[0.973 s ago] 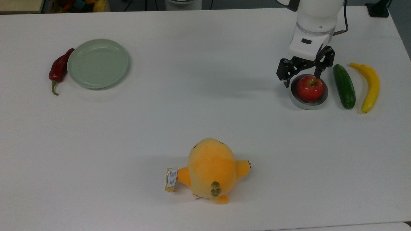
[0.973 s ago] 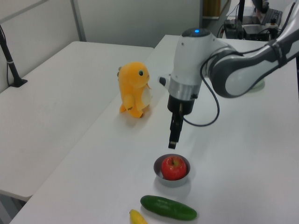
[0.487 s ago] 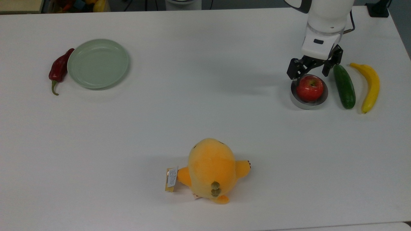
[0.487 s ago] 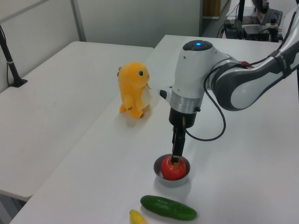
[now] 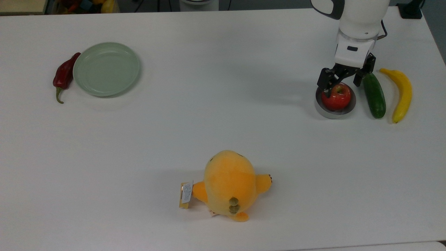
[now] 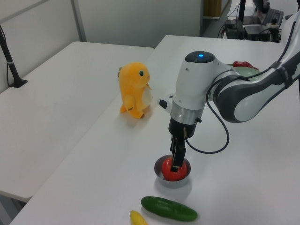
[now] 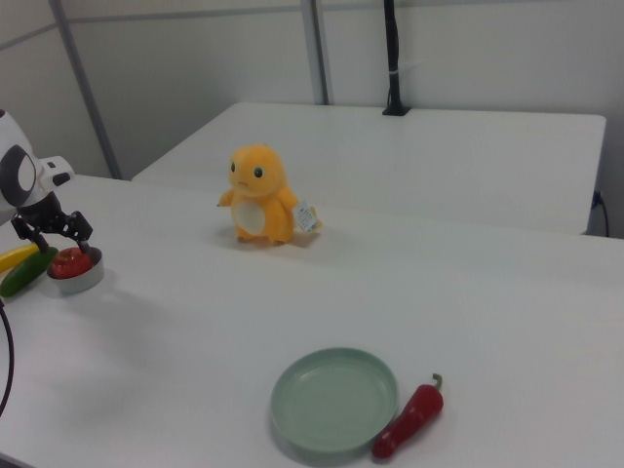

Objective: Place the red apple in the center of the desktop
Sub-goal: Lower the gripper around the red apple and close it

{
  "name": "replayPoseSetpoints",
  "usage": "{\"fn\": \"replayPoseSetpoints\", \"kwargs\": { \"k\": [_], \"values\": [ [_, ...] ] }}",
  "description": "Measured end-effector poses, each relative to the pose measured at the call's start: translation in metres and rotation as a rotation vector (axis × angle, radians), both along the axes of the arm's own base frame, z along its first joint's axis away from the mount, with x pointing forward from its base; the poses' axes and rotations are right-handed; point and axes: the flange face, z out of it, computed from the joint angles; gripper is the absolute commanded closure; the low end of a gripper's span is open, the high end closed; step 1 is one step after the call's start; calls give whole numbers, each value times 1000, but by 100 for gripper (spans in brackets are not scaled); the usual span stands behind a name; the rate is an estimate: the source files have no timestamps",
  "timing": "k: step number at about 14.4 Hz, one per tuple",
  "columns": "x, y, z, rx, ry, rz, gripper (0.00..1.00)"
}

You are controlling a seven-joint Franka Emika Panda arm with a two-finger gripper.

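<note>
On the desktop [image 5: 216,115], white and matte, the gripper [image 5: 341,82] spreads its fingers around the apple [image 5: 336,97] in a bowl [image 5: 334,112]; a second white table [image 6: 51,89] stands beside.

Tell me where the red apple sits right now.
The red apple sits in a small metal bowl at the top view's right, just left of the cucumber, with the open gripper straddling it.

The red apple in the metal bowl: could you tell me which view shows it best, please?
The top view: the red apple shows nearly whole in its bowl. In the left view a finger covers its middle; in the right view it is small and far off.
</note>
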Motion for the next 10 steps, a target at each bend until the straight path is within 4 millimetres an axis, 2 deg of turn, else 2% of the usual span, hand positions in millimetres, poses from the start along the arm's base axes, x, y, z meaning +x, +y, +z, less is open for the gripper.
{"fn": "replayPoseSetpoints", "kwargs": {
  "k": [4,8,10],
  "values": [
    [2,-1,-2,-6,-13,5,0],
    [3,-1,-15,-31,-10,15,0],
    [3,0,-22,-37,-4,16,16]
  ]
}}
